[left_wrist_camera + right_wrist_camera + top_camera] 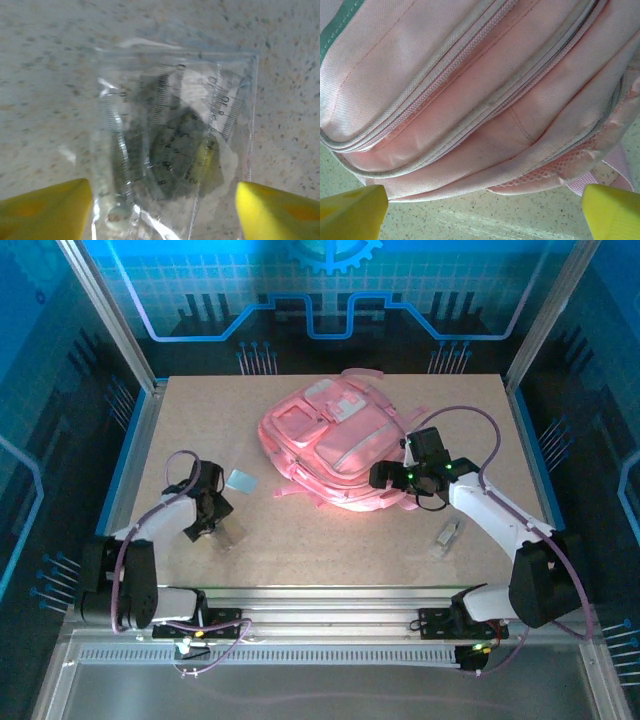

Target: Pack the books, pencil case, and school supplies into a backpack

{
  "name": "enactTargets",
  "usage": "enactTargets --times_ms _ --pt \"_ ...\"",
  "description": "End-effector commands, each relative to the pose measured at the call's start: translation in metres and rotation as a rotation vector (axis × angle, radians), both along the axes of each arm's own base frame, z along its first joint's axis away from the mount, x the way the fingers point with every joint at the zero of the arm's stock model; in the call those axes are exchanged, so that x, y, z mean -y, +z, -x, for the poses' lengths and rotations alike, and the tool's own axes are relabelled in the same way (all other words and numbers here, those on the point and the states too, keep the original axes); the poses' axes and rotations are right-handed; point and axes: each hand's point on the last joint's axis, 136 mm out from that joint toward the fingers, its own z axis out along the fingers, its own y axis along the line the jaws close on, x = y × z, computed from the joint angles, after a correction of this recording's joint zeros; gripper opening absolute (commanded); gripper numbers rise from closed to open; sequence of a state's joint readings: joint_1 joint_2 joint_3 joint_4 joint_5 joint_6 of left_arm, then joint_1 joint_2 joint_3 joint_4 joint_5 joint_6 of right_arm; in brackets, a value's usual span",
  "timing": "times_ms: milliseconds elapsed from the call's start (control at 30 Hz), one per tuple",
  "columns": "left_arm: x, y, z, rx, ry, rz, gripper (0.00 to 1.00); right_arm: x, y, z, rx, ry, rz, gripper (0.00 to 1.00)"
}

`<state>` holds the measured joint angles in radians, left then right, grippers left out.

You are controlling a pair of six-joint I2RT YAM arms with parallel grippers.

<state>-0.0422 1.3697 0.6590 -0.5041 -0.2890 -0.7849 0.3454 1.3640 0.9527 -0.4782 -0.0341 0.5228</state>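
Left gripper (162,187) stood at the table's (330,560) 8 o'clock, fingers apart astride a clear sleeve of rulers (170,125) lying flat; contact could not be confirmed. Risk: the thin, slick film may slip free or crumple when pinched. A whitish oblong item (447,535) lay at 4 o'clock and a blue square (240,480) at 9, both unpacked. Right gripper (480,210), fingers wide apart, faced the backpack's (335,445) 4 o'clock edge. Its zips appeared shut, so nothing could enter, and a tug may drag the bag.

markings | scale digits are showing on clear rulers (162,100) inside clear bag (125,65) | most are looking too blurred to read
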Motion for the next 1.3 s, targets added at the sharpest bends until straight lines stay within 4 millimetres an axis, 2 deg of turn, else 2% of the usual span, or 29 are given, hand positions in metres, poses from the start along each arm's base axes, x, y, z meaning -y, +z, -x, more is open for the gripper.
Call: enactTargets --times_ms 0,33,100,167,300,333,433,633,800,933,1033,1133,1267 --pt "0.008 -0.009 -0.016 0.018 -0.014 0.054 0.72 0.002 -0.003 0.001 -0.012 -0.006 -0.005 1.0" --pt "0.009 -0.013 -0.016 0.011 -0.02 0.059 0.72 0.002 -0.003 0.001 -0.01 -0.007 -0.005 1.0" --pt "0.012 -0.019 -0.017 -0.003 -0.031 0.074 0.64 0.003 -0.002 0.001 -0.01 -0.007 -0.004 1.0" --pt "0.014 -0.019 -0.018 -0.012 -0.038 0.079 0.64 0.003 -0.002 0.002 -0.009 -0.008 -0.003 1.0" --pt "0.016 -0.017 -0.018 -0.052 -0.052 0.089 0.8 0.003 0.0 0.001 -0.002 -0.013 -0.008 1.0" --pt "0.016 -0.017 -0.017 -0.058 -0.054 0.089 0.8 0.003 0.0 0.0 0.0 -0.015 -0.009 1.0" --pt "0.016 -0.018 -0.018 -0.055 -0.047 0.089 0.73 0.002 0.001 -0.001 0.005 -0.017 -0.015 1.0" --pt "0.016 -0.02 -0.016 -0.049 -0.04 0.091 0.49 0.003 0.004 0.001 0.007 -0.016 -0.011 1.0" --pt "0.014 -0.007 -0.02 -0.018 -0.047 0.082 0.39 -0.003 0.007 -0.002 0.01 -0.006 -0.042 1.0" --pt "0.015 0.015 -0.024 0.03 -0.057 0.081 0.38 -0.025 0.01 -0.002 0.018 0.064 -0.106 1.0" --pt "0.017 0.033 -0.027 0.083 -0.064 0.093 0.38 -0.054 0.016 0.001 0.033 0.15 -0.178 1.0" --pt "0.023 0.048 -0.03 0.144 -0.067 0.126 0.3 -0.088 0.023 0.008 0.044 0.24 -0.263 1.0" --pt "0.035 0.072 -0.038 0.251 -0.067 0.189 0.31 -0.13 0.031 0.017 0.05 0.36 -0.343 0.99"
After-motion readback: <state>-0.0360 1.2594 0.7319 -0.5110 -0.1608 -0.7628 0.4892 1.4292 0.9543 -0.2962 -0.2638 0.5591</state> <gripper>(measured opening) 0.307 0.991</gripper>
